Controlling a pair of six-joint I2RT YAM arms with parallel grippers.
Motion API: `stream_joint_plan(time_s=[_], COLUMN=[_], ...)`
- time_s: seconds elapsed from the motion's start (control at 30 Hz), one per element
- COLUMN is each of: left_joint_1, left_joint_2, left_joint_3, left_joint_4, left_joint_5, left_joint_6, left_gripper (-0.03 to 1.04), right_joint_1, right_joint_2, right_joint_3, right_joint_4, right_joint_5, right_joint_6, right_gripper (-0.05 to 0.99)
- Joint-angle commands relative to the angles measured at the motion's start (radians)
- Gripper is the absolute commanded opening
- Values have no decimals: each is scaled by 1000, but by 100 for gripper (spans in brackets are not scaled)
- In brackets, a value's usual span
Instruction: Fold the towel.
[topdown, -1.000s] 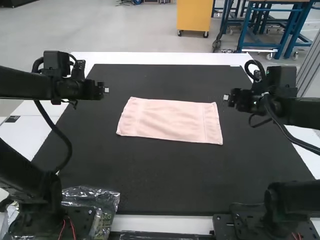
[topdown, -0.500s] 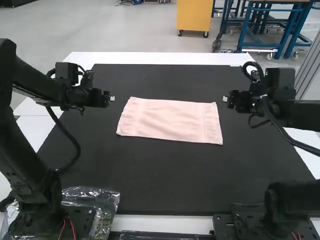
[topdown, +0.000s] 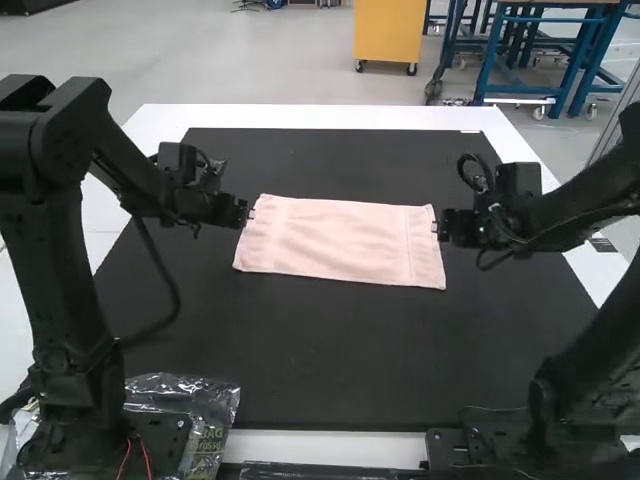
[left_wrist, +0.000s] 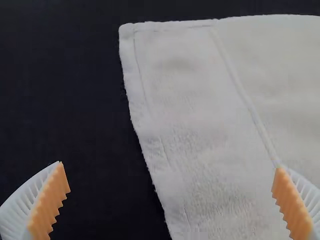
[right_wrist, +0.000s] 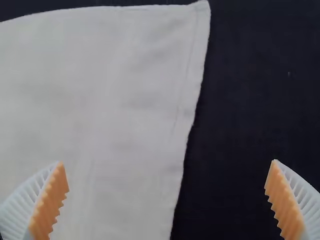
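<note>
The pink towel lies flat as a wide rectangle on the dark mat. My left gripper is at its left edge near the far corner in the high view, and my right gripper is at its right edge. In the left wrist view, the open left gripper has the edge of the towel between its spread fingers. The right wrist view has the open right gripper likewise straddling the side edge of the towel. Neither gripper holds any cloth.
A dark mat covers most of the white table. Crumpled clear plastic packaging lies beside the left arm's base at the near edge.
My left gripper has moved rightward and slightly nearer, up to the towel's left side. The right one has shifted left and slightly nearer, to its right edge. The towel is unchanged.
</note>
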Motion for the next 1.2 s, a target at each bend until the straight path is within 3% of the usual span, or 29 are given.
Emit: stream_joint_plan(time_s=[0.0, 0.67, 1.17], left_joint_1=[-2, -6, -5], left_joint_2=[40, 215, 276], left_joint_3=[60, 253, 268], left_joint_4=[14, 14, 34], left_joint_5=[10, 10, 10], left_joint_6=[15, 15, 32], left_gripper=[96, 96, 95], right_joint_1=[26, 47, 49], right_joint_2=[57, 382, 500], right_joint_3=[71, 311, 364], right_joint_4=[17, 68, 116], right_joint_5=[-10, 9, 30], right_joint_6=[-23, -60, -69], right_gripper=[90, 90, 90])
